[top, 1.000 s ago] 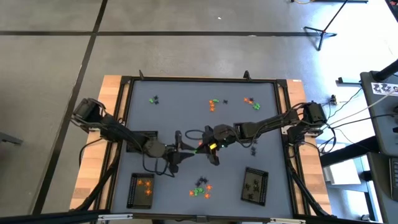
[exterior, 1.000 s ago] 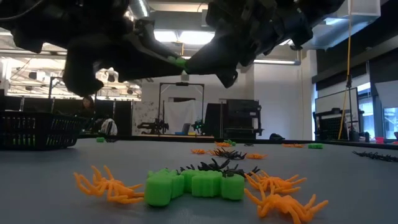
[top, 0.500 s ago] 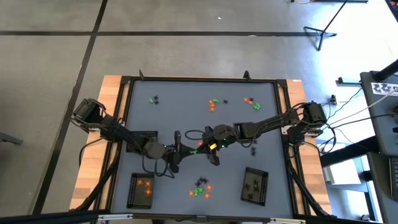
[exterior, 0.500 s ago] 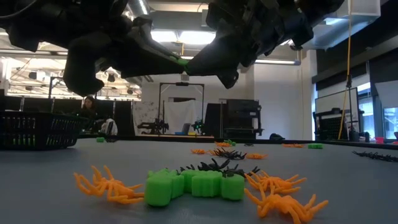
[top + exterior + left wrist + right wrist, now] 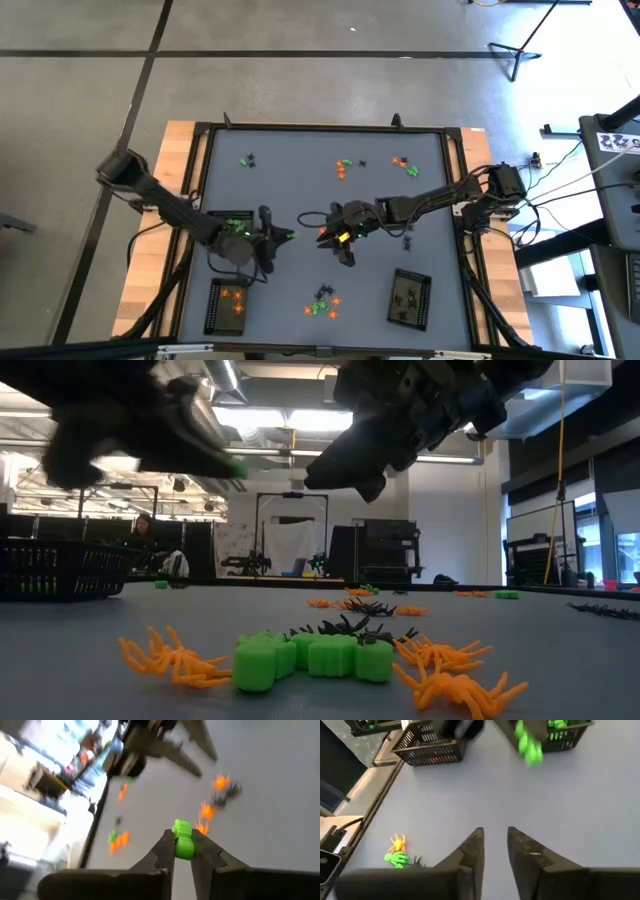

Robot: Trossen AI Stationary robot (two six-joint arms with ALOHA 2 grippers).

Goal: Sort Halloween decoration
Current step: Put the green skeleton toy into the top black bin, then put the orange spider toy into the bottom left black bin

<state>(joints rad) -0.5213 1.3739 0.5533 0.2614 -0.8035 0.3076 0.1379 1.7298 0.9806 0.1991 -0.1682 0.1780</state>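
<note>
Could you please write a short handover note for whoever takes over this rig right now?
Left tool: shut on a green trinket, raised over the table's left half.
Right tool: open and empty, raised near mid-table.
Trays: green pieces in the left-edge tray, orange in the front-left tray, dark in the front-right tray.
Left to do: drop off the held piece, then clear the loose clusters at front centre and along the far side.

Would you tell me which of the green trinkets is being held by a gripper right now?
It is the green trinket pinched between the left gripper fingers, lifted above the table; the other green ones all lie on the table or in a basket. The right gripper holds nothing.
</note>
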